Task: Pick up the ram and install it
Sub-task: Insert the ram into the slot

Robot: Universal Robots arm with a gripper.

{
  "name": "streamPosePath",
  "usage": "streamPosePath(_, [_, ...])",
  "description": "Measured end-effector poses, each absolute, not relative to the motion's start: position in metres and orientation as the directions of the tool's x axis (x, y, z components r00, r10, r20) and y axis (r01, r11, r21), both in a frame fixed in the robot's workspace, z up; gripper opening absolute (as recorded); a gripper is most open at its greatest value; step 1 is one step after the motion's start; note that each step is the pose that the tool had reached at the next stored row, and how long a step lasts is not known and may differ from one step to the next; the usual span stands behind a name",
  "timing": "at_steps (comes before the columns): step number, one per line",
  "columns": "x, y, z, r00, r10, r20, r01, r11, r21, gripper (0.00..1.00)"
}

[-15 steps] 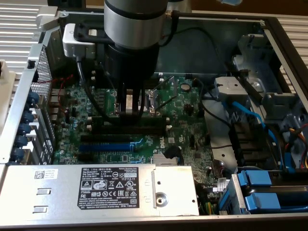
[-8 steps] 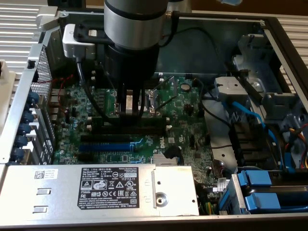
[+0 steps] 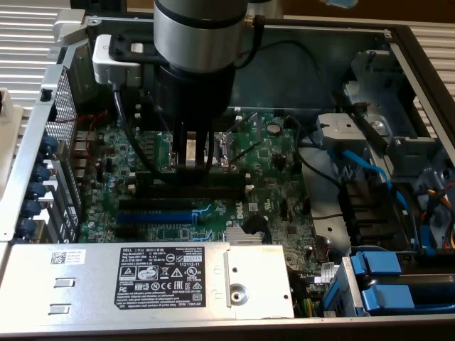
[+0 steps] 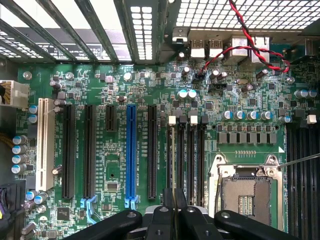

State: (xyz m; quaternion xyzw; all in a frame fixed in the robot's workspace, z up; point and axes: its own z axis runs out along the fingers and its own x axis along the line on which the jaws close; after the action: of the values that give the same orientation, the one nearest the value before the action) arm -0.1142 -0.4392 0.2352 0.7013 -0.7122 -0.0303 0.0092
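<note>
We see open case (image 3: pixel 409 42) holding motherboard (image 3: pixel 274 167); tool (image 3: pixel 192 165) pinched narrow on ram (image 4: pixel 173 170), at black slots (image 4: pixel 192 160).

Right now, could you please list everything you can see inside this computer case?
Circuit board: one, green, floor of the case.
Memory slots: eight, black with white end clips, beside the processor socket.
Processor socket: one, silver frame, on the board.
Blue slot: one, blue, among the black card slots.
White slot: one, white, end of the card-slot row.
Twisted wire: one, red and black, by the rear ports.
Power supply: one, grey with a black label, near edge of the exterior view.
Cables: several, blue, the exterior view's right.
Memory stick: one, edge-on, colour unclear, over the memory slots.
End effector: one, black, shut on the memory stick.
</note>
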Motion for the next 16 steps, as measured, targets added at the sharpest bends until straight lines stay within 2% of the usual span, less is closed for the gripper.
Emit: streamPosePath(16, [-0.114,-0.4393,0.2351,-0.024,-0.999,-0.029,-0.998,0.022,0.056,0.12])
